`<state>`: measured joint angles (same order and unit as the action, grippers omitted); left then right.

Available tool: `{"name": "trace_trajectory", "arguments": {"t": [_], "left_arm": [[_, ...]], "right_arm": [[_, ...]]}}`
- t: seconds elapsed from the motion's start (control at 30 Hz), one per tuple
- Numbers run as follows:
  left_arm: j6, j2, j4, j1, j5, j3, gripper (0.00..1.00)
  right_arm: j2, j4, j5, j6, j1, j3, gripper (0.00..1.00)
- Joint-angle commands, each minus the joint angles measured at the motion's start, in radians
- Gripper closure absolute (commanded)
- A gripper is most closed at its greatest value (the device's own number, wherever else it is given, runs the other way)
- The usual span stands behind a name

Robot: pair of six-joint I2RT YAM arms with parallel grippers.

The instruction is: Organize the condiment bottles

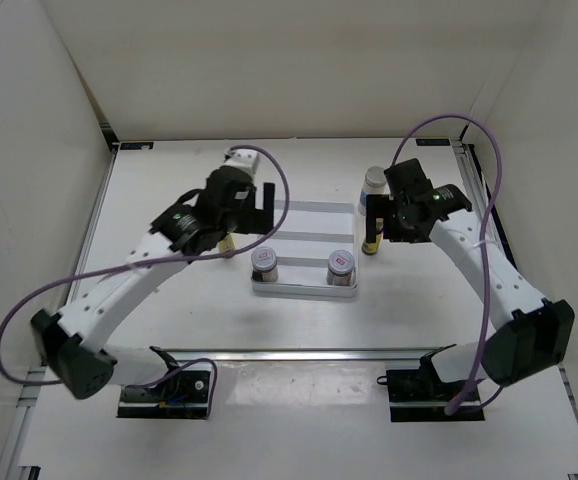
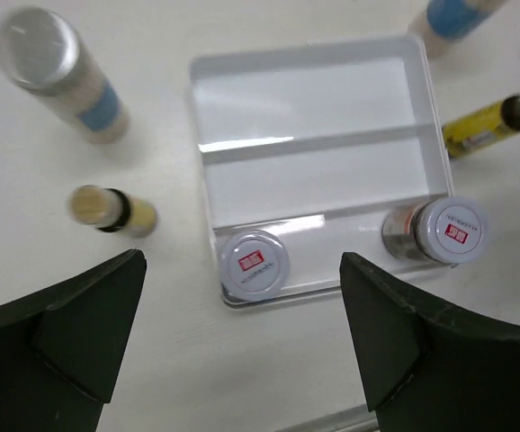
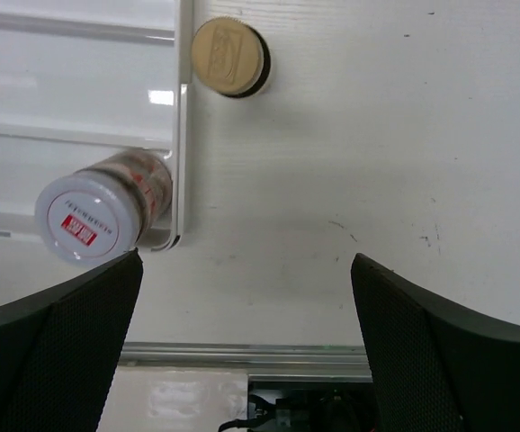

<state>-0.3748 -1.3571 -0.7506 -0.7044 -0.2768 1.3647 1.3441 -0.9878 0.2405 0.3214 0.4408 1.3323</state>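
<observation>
Four bottles showed in the left wrist view: two tall white bottles (image 2: 58, 76) at the upper corners and two yellow bottles (image 2: 112, 209) at mid-left and the right edge. All four stood on the counter (image 2: 197, 360) outside the one tray (image 2: 305, 94). Two jars (image 2: 254, 264) sat in the tray's lowest compartment. The left end effector (image 2: 241, 270), fingers wide apart and empty, hung over the lower-left jar. The right end effector (image 3: 246, 261), likewise spread and empty, had a jar at left and a yellow bottle at top.
</observation>
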Motion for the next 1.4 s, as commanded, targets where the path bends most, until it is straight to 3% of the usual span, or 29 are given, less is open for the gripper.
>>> {"name": "trace_trajectory", "arguments": {"t": [0.0, 0.27, 0.4, 0.47, 0.67, 0.9, 1.13, 1.37], "left_arm": [[0.086, 0.148, -0.046, 0.009, -0.195, 0.001, 0.00], [0.129, 0.334, -0.001, 0.238, -0.266, -0.275, 0.00], [0.108, 0.377, 0.071, 0.256, -0.266, -0.383, 0.00], [0.099, 0.388, 0.092, 0.269, -0.266, -0.430, 0.00], [0.099, 0.388, 0.111, 0.278, -0.286, -0.431, 0.00], [0.089, 0.378, 0.111, 0.278, -0.277, -0.431, 0.00], [0.089, 0.355, 0.111, 0.278, -0.268, -0.431, 0.00], [0.089, 0.346, 0.111, 0.278, -0.259, -0.431, 0.00]], "right_arm": [[0.064, 0.087, -0.078, -0.056, -0.053, 0.030, 0.00], [0.210, 0.161, -0.107, -0.087, -0.063, 0.093, 0.10], [0.269, 0.170, -0.098, -0.105, -0.073, 0.119, 0.16], [0.312, 0.170, -0.089, -0.114, -0.082, 0.142, 0.24], [0.359, 0.190, -0.089, -0.124, -0.102, 0.151, 0.34], [0.386, 0.190, -0.078, -0.133, -0.102, 0.160, 0.53], [0.330, 0.170, -0.069, -0.142, -0.102, 0.206, 0.84], [0.267, 0.072, -0.058, -0.163, -0.045, 0.324, 0.94]]}}
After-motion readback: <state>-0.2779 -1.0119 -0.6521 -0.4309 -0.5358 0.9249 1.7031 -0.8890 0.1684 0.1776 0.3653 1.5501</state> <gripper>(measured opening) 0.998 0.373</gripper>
